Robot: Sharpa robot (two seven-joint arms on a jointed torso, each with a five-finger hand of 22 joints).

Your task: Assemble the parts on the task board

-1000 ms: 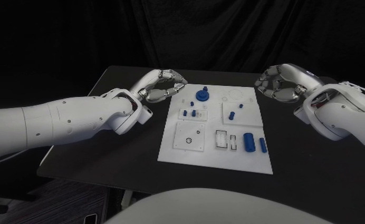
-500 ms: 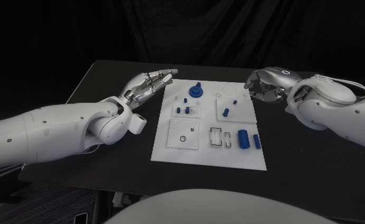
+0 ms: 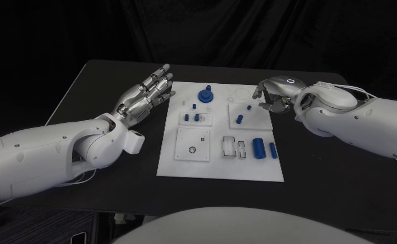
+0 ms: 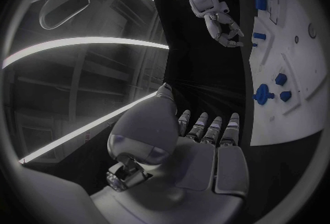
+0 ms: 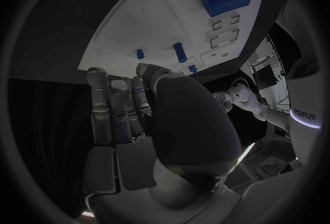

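**Both hands flank the board, holding nothing**

The white rectangular task board [image 3: 192,163] lies in the middle of the black desk [image 3: 331,169], its long edges running away from the robot. Bare desk shows on every side of it, with the widest strips along the left and right edges.

The left silver many-fingered hand [image 3: 146,96] hovers just beside the board's far left edge, fingers stretched out straight and close together, palm empty. It stands apart from the board's rim.

The right silver many-fingered hand [image 3: 271,96] sits at the board's far right edge, fingers curled downward with nothing between them. Its fingertips hang over or just at the rim; they do not touch it.

On the board, a blue round knob with a peg [image 3: 205,94] stands near the far edge, toward the left hand. Small blue pegs [image 3: 193,117] stand in a block in front of it, and another short blue peg [image 3: 240,119] stands to their right. A thick blue cylinder [image 3: 259,147] and a slimmer blue cylinder [image 3: 273,150] lie side by side near the right edge, close to each other.
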